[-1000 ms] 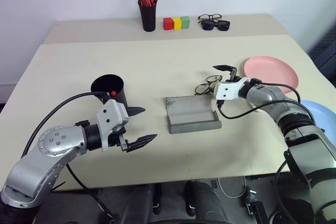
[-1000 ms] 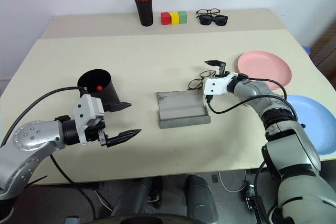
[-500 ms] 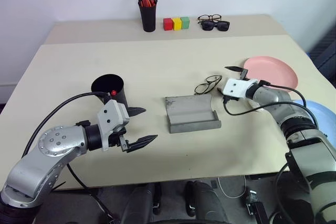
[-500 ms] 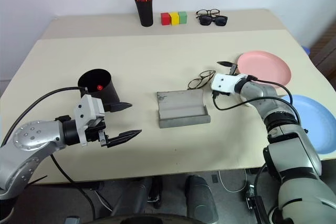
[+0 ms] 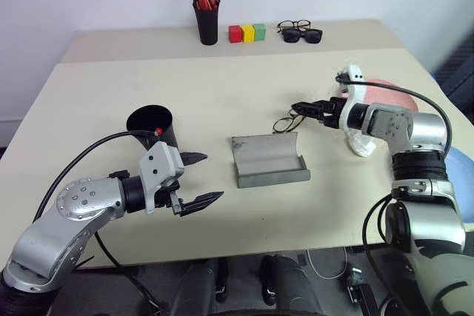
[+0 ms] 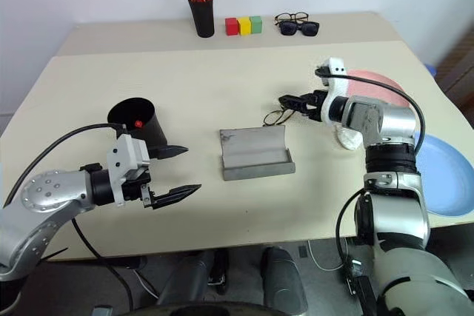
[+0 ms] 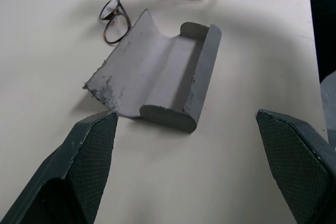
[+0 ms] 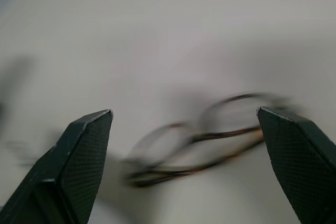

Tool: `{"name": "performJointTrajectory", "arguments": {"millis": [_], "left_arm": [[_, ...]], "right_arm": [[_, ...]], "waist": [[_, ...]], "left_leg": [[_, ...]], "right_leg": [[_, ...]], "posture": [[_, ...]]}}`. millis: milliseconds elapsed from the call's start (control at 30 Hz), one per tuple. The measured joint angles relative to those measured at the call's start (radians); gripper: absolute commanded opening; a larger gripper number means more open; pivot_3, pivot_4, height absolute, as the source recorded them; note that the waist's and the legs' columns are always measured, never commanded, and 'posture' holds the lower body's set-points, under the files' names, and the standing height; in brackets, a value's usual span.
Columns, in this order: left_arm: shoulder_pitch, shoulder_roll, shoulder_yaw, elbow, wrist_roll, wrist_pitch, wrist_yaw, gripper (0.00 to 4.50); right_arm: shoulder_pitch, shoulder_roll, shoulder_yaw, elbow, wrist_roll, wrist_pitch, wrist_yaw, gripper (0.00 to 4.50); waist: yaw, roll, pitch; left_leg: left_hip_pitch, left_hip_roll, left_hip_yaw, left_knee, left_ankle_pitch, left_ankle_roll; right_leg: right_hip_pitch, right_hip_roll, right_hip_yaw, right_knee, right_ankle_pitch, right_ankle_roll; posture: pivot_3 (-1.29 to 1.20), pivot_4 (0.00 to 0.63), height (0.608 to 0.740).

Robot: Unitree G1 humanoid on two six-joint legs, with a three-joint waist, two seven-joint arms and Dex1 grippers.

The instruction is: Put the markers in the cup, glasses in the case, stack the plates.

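The wire-rimmed glasses (image 5: 285,123) lie folded on the table just behind the right end of the open grey case (image 5: 268,159). My right gripper (image 5: 300,106) hovers a little above and to the right of them, pointing at them. It is open, and the glasses (image 8: 210,135) show between its fingers without touching. The black cup (image 5: 152,125) stands left of centre with a red-capped marker (image 5: 159,132) inside. My left gripper (image 5: 209,177) is open and empty in front of the cup, facing the case (image 7: 163,77). The pink plate (image 6: 378,79) sits partly behind my right arm. The blue plate (image 6: 444,175) lies at the right edge.
At the back of the table stand a narrow black holder of orange-red pens (image 5: 207,16), three coloured blocks (image 5: 247,32), and black sunglasses with black-framed glasses (image 5: 300,32). The right table edge runs close to the blue plate.
My right gripper has rolled over, lifted and drawn back from above the glasses, and now points at them from the right. The glasses, the case and my left arm have stayed put.
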Motion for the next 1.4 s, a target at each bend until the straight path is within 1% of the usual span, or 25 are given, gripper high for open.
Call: {"name": "performJointTrajectory", "arguments": {"millis": [133, 300, 400, 567, 767, 867, 1100, 1400], "left_arm": [[-0.003, -0.002, -0.001, 0.001, 0.000, 0.000, -0.001, 4.32], [-0.004, -0.004, -0.002, 0.004, 0.000, 0.000, 0.001, 4.32], [-0.003, -0.003, -0.002, 0.004, -0.001, 0.000, 0.002, 4.32], [0.003, -0.003, -0.001, 0.003, -0.003, 0.001, 0.003, 4.32], [0.030, -0.003, 0.005, -0.011, -0.011, 0.003, -0.005, 4.32], [0.040, -0.002, 0.013, -0.011, -0.021, 0.003, -0.012, 4.32], [0.048, 0.008, 0.021, -0.011, -0.026, 0.003, -0.020, 4.32], [0.029, 0.008, 0.013, 0.002, -0.024, 0.000, -0.035, 4.32]], "right_arm": [[-0.044, 0.066, -0.096, -0.046, 0.126, 0.214, -0.048, 4.47], [-0.062, 0.131, -0.164, -0.030, 0.192, 0.330, -0.113, 4.47], [-0.061, 0.146, -0.165, -0.025, 0.195, 0.346, -0.133, 4.47], [-0.032, 0.148, -0.096, -0.023, 0.178, 0.324, -0.139, 4.47], [-0.018, 0.114, 0.046, -0.003, 0.102, 0.222, -0.120, 4.47], [-0.017, 0.101, 0.090, 0.029, 0.072, 0.173, -0.100, 4.47], [-0.015, 0.050, 0.137, 0.042, 0.054, 0.139, -0.055, 4.47], [0.050, -0.080, 0.151, -0.009, 0.032, 0.165, -0.029, 4.47]], "waist": [[0.002, 0.000, 0.000], [0.002, 0.000, 0.000], [0.000, 0.000, 0.000], [-0.001, 0.000, 0.000], [-0.002, 0.000, 0.000], [-0.002, 0.000, 0.000], [0.001, 0.000, 0.000], [0.001, 0.000, 0.000]], "left_leg": [[-0.001, 0.000, 0.000, -0.001, 0.000, 0.000], [-0.001, -0.001, 0.000, -0.001, -0.001, 0.001], [-0.001, -0.001, 0.000, -0.001, -0.001, 0.001], [-0.002, -0.001, 0.001, -0.002, -0.001, 0.001], [-0.002, -0.001, 0.001, -0.002, -0.001, 0.001], [-0.002, -0.001, 0.001, -0.002, -0.001, 0.001], [-0.001, -0.001, 0.001, -0.002, -0.001, 0.001], [-0.002, -0.001, 0.001, -0.003, -0.001, 0.001]], "right_leg": [[-0.001, 0.000, 0.000, 0.000, 0.000, 0.000], [-0.001, -0.001, 0.000, -0.001, 0.000, -0.001], [-0.001, -0.001, 0.000, -0.002, 0.000, -0.001], [-0.002, -0.001, 0.000, -0.002, 0.000, -0.001], [-0.002, -0.001, 0.000, -0.002, 0.000, -0.001], [-0.002, -0.001, 0.000, -0.002, 0.000, -0.001], [-0.001, -0.002, 0.000, -0.002, 0.000, -0.001], [-0.002, -0.002, 0.000, -0.004, 0.000, -0.001]], "posture": [[0.00, 0.150, 0.740], [0.00, 0.150, 0.740], [0.00, 0.150, 0.740], [0.00, 0.150, 0.740], [0.00, 0.150, 0.740], [0.00, 0.150, 0.740], [0.00, 0.150, 0.740], [0.00, 0.150, 0.740]]}}
